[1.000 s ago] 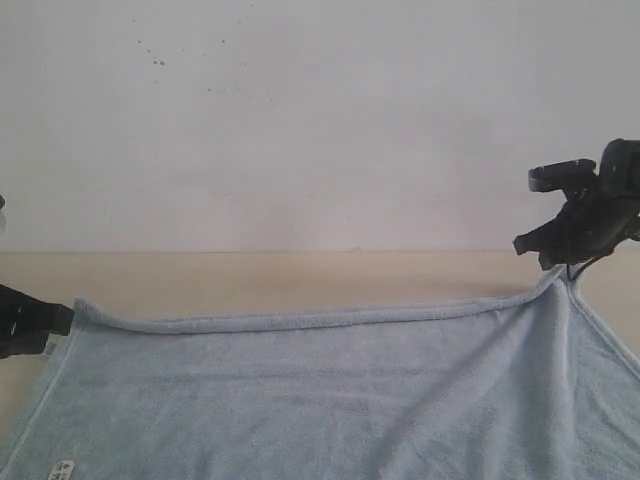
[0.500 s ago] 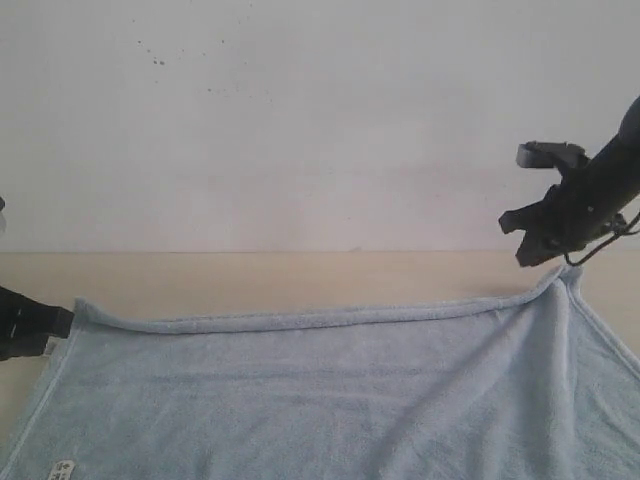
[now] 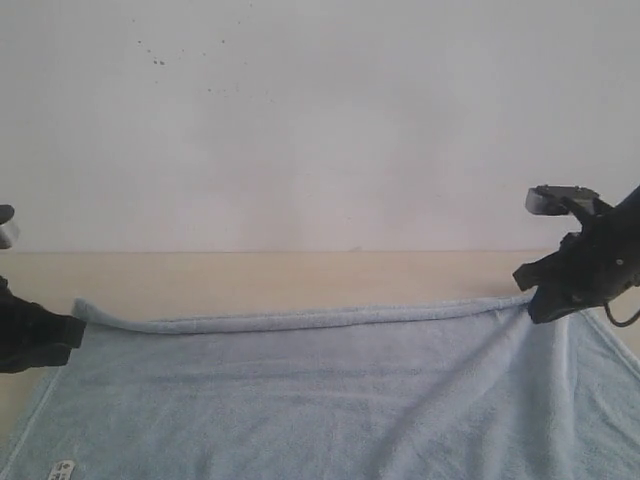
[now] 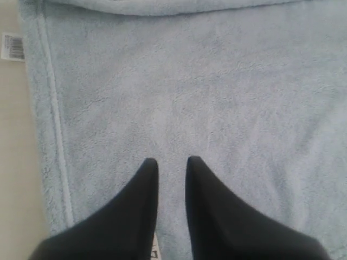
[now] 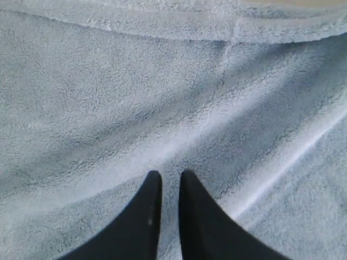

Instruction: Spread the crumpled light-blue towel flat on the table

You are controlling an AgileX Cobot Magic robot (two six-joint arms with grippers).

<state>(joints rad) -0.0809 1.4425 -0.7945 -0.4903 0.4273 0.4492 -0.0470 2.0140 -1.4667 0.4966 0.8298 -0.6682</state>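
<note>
The light-blue towel (image 3: 320, 400) lies spread over the beige table (image 3: 300, 275), its far hem rolled into a low ridge. My left gripper (image 3: 72, 332) sits at the towel's far left corner. In the left wrist view that gripper (image 4: 172, 162) has its jaws nearly together, held above the towel (image 4: 190, 81) and gripping nothing. My right gripper (image 3: 532, 298) hovers above the towel, in front of the far right corner. In the right wrist view it (image 5: 171, 174) is nearly closed above the towel (image 5: 162, 81), holding nothing, and creases run toward its tips.
A white wall (image 3: 320, 120) rises behind the table's far edge. A small white label (image 3: 60, 468) lies at the towel's near left edge, and a barcode label (image 4: 13, 46) shows by the side hem. Bare table (image 4: 11, 162) borders the towel.
The right gripper lifted off the raised far right corner, then came back down in front of it. The towel's peak there is hidden behind the gripper. The left gripper shifted slightly.
</note>
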